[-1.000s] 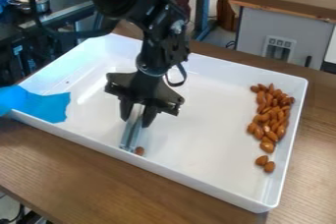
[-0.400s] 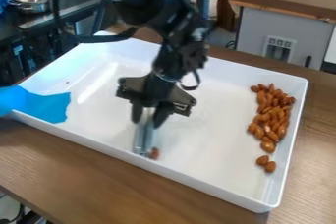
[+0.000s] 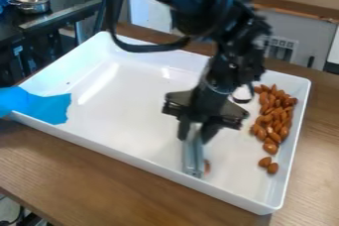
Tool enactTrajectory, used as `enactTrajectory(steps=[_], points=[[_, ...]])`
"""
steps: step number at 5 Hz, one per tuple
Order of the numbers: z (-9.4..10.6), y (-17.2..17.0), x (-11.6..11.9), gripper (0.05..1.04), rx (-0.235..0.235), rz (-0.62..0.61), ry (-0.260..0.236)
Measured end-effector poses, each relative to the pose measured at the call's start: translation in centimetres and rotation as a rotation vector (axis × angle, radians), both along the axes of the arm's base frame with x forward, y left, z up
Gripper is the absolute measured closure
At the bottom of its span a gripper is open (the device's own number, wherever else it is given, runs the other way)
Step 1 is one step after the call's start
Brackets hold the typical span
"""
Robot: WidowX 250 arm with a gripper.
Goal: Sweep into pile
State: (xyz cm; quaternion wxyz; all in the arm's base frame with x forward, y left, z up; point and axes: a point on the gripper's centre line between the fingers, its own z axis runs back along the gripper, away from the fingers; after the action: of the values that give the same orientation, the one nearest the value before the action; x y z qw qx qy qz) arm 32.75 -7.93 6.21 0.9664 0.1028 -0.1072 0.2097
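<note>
Over the right half of the white tray point(image 3: 126, 121) hangs my gripper point(image 3: 197, 130), shut on a grey flat-sided sweeping tool point(image 3: 193, 156) that points down to the tray floor. A single almond point(image 3: 207, 166) lies against the tool's right side, close to the tray's front wall. Several almonds form a long pile point(image 3: 271, 116) along the right wall, to the right of my gripper. Two almonds point(image 3: 268, 164) lie just in front of that pile.
Blue tape point(image 3: 36, 105) covers the tray's left corner. The tray walls stand up all around, on a brown wooden table point(image 3: 99, 180). A metal colander point(image 3: 30, 0) sits on a dark counter at the back left.
My gripper has moved right and somewhat toward the front with the tool, and the single almond has slid right along with it. The pile has stayed almost the same.
</note>
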Motion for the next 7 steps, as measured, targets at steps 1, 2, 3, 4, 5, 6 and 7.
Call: enactTrajectory(steps=[1,2,3,4,5,6,7], points=[[0.0,-1.6,0.6,0.711,-0.014,0.036,-0.012],[0.0,-2.6,1.5,0.711,-0.032,0.091,-0.021],[0.2,-3.1,2.5,0.711,-0.044,0.149,-0.031],[0.2,-3.7,3.8,0.711,-0.065,0.198,-0.025],[0.6,-3.1,5.1,0.711,-0.08,0.233,-0.033],[0.8,-2.1,5.3,0.711,-0.088,0.271,-0.025],[3.4,-0.1,4.6,0.711,-0.134,0.275,-0.046]])
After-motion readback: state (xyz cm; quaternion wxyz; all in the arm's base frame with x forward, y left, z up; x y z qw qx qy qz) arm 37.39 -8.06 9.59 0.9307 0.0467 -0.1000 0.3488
